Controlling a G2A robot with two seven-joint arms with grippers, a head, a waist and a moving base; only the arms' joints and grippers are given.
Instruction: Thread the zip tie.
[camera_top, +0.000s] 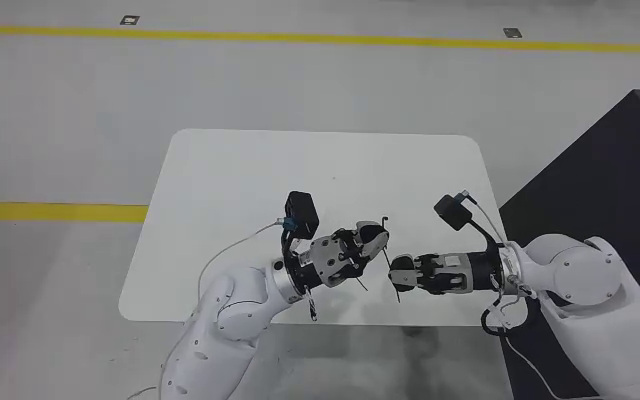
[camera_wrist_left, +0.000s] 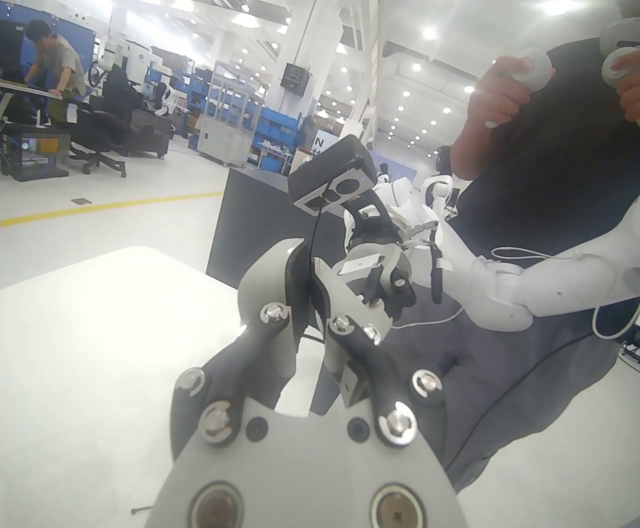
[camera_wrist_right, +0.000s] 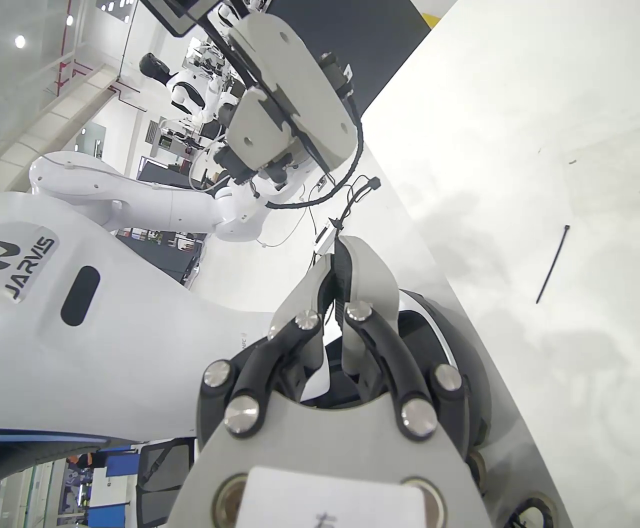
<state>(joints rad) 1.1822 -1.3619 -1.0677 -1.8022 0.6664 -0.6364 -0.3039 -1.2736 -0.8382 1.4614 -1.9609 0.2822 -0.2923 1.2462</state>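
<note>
Two grippers: left gripper (camera_wrist_left: 308, 261) pinches a thin black zip tie (camera_wrist_left: 315, 235); right gripper (camera_wrist_right: 339, 250) pressed together, white label (camera_wrist_right: 332, 500) illegible.

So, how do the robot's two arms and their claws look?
The left arm and right arm have smooth white shells, each with a black box camera at the wrist. The left claw and right claw are grey metal with black links and silver screws.

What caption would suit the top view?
Left claw and right claw, nearly tip to tip above a white table, with a thin black zip tie between them.
</note>
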